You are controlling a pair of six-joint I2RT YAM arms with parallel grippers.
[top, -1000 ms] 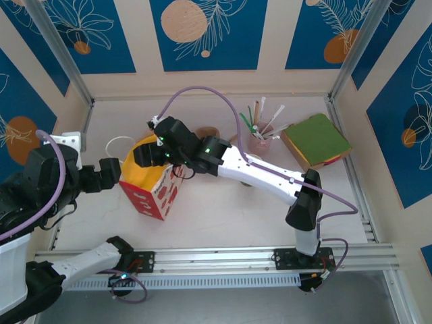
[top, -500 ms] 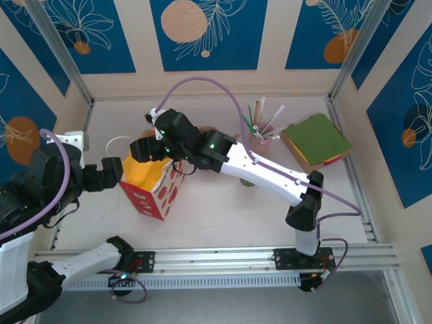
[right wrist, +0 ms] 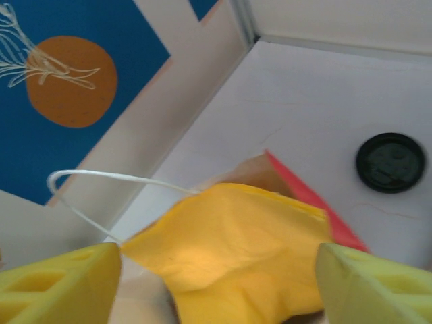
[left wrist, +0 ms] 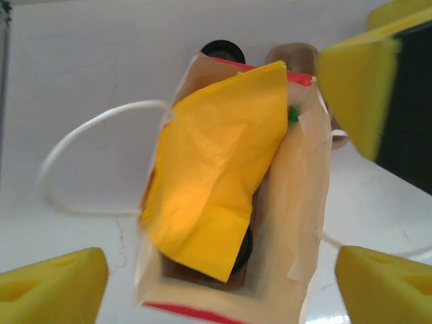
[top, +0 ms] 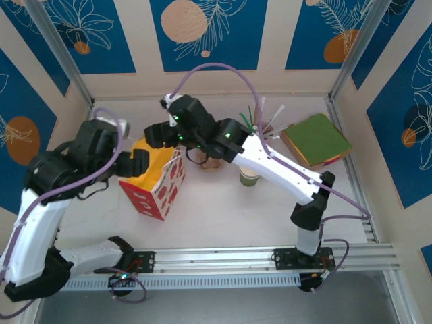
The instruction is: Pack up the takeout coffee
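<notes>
L gripper [top: 140, 162] is spread wide, pads on either side of the bag's [top: 156, 187] left end, and I see no pinch on it. R gripper [top: 156, 135] is also spread, hovering just above the bag's far end w/ nothing between its pads. Yellow paper [left wrist: 216, 175] sticks out of the bag top. Coffee [left wrist: 243, 248] sits inside the bag under that paper; I see only its dark lid edge. Loose black lid [right wrist: 390, 162] lies just beyond the bag, and the lidless green cup [top: 249, 177] stands to the right, well apart.
</notes>
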